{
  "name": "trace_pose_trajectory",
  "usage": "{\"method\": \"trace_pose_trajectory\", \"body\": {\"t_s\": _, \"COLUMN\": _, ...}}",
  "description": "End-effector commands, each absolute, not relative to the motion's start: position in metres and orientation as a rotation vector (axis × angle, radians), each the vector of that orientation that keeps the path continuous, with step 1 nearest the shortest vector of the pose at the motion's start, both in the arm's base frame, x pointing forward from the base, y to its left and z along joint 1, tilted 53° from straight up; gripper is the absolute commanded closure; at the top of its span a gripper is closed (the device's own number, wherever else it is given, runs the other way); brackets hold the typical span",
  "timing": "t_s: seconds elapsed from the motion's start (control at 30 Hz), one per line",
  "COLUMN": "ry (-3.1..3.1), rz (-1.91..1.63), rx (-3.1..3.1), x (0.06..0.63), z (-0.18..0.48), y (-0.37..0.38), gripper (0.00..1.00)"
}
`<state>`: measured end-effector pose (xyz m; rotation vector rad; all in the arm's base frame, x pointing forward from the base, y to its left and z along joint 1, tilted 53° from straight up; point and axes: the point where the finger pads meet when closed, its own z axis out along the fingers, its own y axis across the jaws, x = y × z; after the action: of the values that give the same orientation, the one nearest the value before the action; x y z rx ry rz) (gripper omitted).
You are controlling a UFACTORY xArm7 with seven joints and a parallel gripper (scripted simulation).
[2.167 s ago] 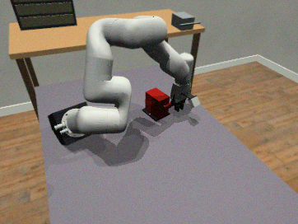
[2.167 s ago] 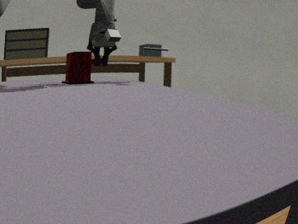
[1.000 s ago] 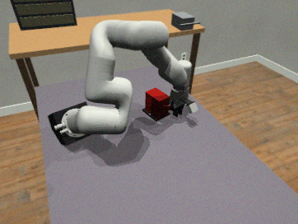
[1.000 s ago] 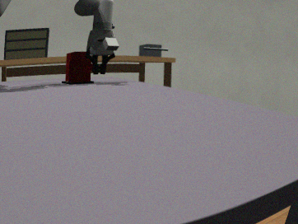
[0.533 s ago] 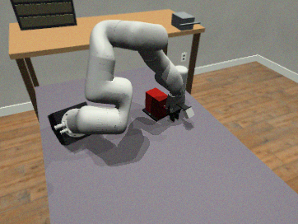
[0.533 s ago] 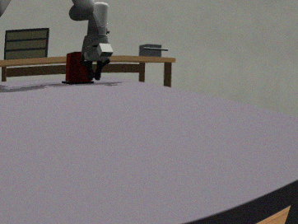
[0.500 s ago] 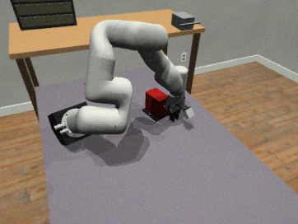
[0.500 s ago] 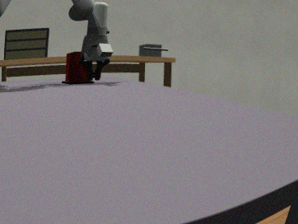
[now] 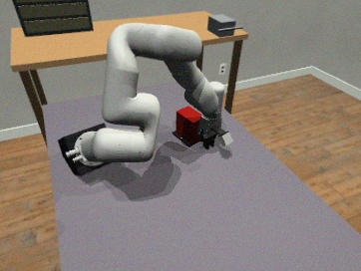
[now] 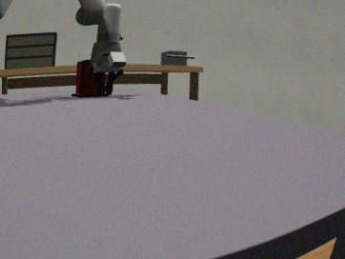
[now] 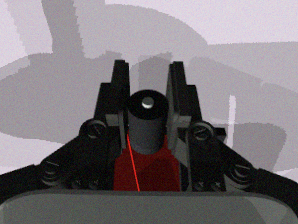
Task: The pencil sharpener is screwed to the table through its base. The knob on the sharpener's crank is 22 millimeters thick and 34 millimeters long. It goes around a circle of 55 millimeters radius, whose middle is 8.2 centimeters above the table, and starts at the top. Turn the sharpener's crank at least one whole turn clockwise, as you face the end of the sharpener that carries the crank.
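The red pencil sharpener [image 9: 188,125] stands on its dark base on the purple table; it also shows in the exterior view [image 10: 87,78] and as a red patch under the fingers in the wrist view [image 11: 148,169]. My gripper [image 9: 209,138] is low beside the sharpener's crank end, close to the table. In the wrist view the two black fingers are shut on the dark cylindrical crank knob [image 11: 148,119], one finger on each side. The crank arm is mostly hidden behind the gripper.
The arm's base [image 9: 82,151] sits at the table's left side. A wooden table [image 9: 100,42] stands behind with a dark rack [image 9: 52,17] and a grey box [image 9: 222,24]. A wood floor lies to the right.
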<state>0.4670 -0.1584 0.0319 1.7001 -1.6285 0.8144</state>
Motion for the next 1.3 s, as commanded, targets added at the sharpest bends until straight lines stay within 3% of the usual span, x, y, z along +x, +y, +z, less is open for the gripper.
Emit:
{"method": "trace_pose_trajectory", "body": {"t_s": 0.0, "ry": -1.628, "rz": 0.818, "rx": 1.704, "x": 0.468, "z": 0.032, "y": -0.157, "gripper": 1.00}}
{"method": "trace_pose_trajectory", "body": {"t_s": 1.27, "ry": -1.628, "rz": 0.818, "rx": 1.704, "x": 0.451, "z": 0.032, "y": -0.158, "gripper": 1.00}}
